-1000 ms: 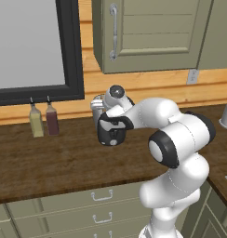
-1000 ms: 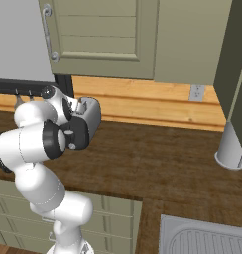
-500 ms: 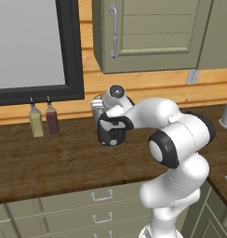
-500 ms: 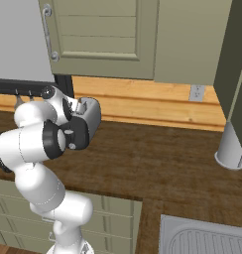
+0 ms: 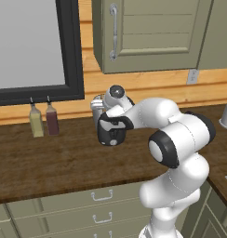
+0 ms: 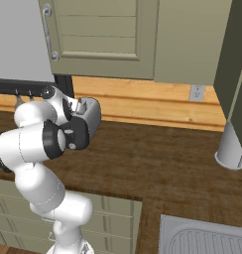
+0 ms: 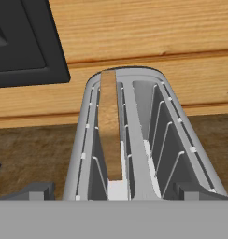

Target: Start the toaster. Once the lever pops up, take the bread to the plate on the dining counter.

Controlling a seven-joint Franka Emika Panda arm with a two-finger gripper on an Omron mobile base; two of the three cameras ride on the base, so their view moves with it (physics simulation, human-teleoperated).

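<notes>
I'm parked square to the dark wooden counter [image 5: 55,162] under the olive wall cabinets [image 5: 148,35], with the arm folded forward so the hand hangs right over the toaster [image 6: 89,116], which stands near the back of the counter against the pale wood wall panelling [image 6: 143,101]. That posture makes sense to me: looking straight down into the slots gives me a clean line on the bread and on the lever end. From the base cameras the gripper [image 5: 110,132] sits just above the toaster's top, and I read its jaws as spread fully wide with nothing between them. In the hand view the toaster [image 7: 134,140] runs lengthwise away from me toward the wall, two slots side by side. The bread [image 7: 110,130] stands on edge in the left slot, its thin top crust a long tan strip following the slot's length, pointing at the wall; the right slot looks empty. Two slim bottles [image 5: 43,120] stand well off to the left under the dark window frame [image 5: 71,51]. I judge the lever isn't pressed yet, so starting the toaster is the step in hand.
</notes>
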